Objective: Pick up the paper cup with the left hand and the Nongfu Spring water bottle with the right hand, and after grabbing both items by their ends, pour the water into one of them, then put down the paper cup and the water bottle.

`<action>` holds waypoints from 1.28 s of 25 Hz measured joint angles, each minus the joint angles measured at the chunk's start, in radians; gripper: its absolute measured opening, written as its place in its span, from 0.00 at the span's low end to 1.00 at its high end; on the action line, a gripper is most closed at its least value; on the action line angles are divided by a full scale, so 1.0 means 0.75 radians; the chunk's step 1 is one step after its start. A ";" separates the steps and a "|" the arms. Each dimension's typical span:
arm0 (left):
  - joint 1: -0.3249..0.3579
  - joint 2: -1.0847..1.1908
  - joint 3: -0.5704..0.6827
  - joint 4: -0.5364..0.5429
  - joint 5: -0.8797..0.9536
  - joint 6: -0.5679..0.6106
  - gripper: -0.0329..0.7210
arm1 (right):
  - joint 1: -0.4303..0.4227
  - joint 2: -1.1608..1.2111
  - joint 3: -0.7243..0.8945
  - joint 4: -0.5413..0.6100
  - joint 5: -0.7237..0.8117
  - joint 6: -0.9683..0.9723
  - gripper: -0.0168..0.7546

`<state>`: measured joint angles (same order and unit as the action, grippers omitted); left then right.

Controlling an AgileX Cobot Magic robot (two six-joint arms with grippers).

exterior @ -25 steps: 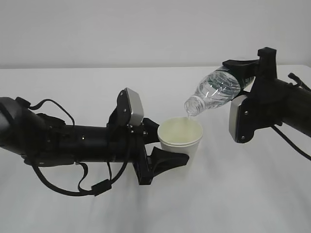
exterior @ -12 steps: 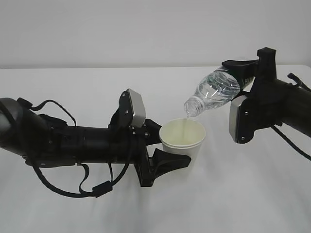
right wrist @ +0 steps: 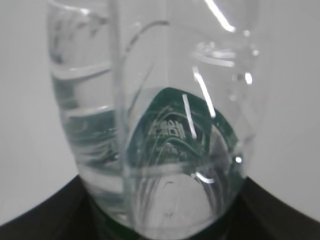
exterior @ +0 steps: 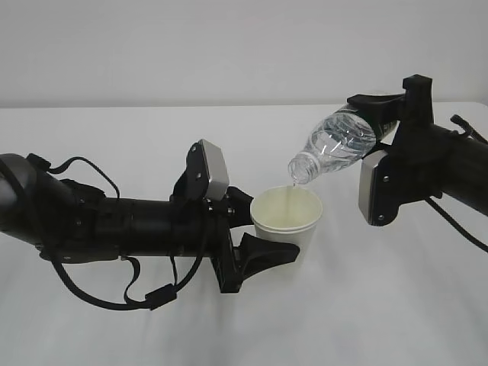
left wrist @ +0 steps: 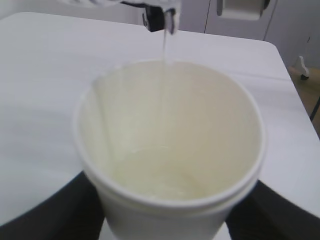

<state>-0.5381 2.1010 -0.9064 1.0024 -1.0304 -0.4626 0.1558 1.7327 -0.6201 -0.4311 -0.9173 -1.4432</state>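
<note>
The left hand (exterior: 130, 225) reaches in from the left of the exterior view, and its end effector (exterior: 263, 229) is closed around the paper cup (exterior: 286, 221), one black finger behind the cup's wall and one in front, low on its side. The cup stands upright near the middle of the white counter (exterior: 396, 305); whether its base touches the surface cannot be told. From the right, the right hand (exterior: 427, 164) holds the Nongfu Spring water bottle (exterior: 339, 145) by its base end, its end effector (exterior: 385, 126) clamped over the green-labelled part, jaws spread to the bottle's width. The bottle is tilted neck-down to the left, its open mouth just above the far rim of the cup. A thin stream of the water (left wrist: 165, 45) falls from the neck into the cup, and the left wrist view shows a shallow clear pool over the cream-yellow bottom. In the right wrist view the bottle fills the frame, with water lying along its lower side. Compared with a second ago, the left arm has shifted slightly to the right, carrying the cup a little that way with it; the bottle's tilt and position look unchanged, and both grips are as they were.
</note>
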 joint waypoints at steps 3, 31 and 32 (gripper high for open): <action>0.000 0.000 0.000 0.000 0.000 0.000 0.69 | 0.000 0.000 0.000 0.000 0.000 0.000 0.60; 0.000 0.000 0.000 0.000 0.006 0.000 0.69 | 0.000 0.000 0.000 -0.014 -0.002 -0.011 0.60; 0.000 0.000 0.000 0.000 0.006 0.000 0.69 | 0.000 0.000 0.000 -0.014 -0.002 -0.012 0.60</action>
<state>-0.5381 2.1010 -0.9064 1.0024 -1.0256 -0.4626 0.1558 1.7327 -0.6201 -0.4418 -0.9189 -1.4525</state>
